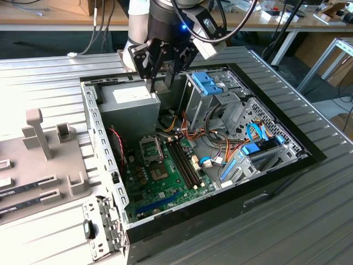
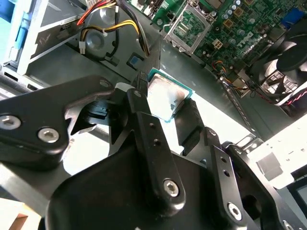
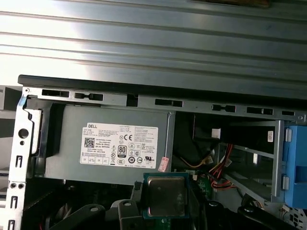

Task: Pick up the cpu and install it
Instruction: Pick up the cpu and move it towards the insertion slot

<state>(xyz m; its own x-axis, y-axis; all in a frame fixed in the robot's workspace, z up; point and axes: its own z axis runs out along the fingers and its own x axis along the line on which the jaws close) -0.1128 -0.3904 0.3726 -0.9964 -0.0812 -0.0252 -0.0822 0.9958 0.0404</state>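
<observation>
The cpu, a small square chip with a silvery top and a green edge, sits pinched between my black fingers. My gripper hangs over the back of the open computer case, above the grey power supply, and is shut on the chip. In the first wrist view the cpu shows face-on between the fingers, in front of the power supply's label. The open cpu socket lies on the green motherboard, lower down and nearer the case's front. In the second wrist view the socket is beyond the chip.
A drive cage with a blue latch rises on the exterior view's right of my gripper. Coloured cables run across the case. A case fan sits by the board. A grey fixture holding long sticks lies at the exterior view's left.
</observation>
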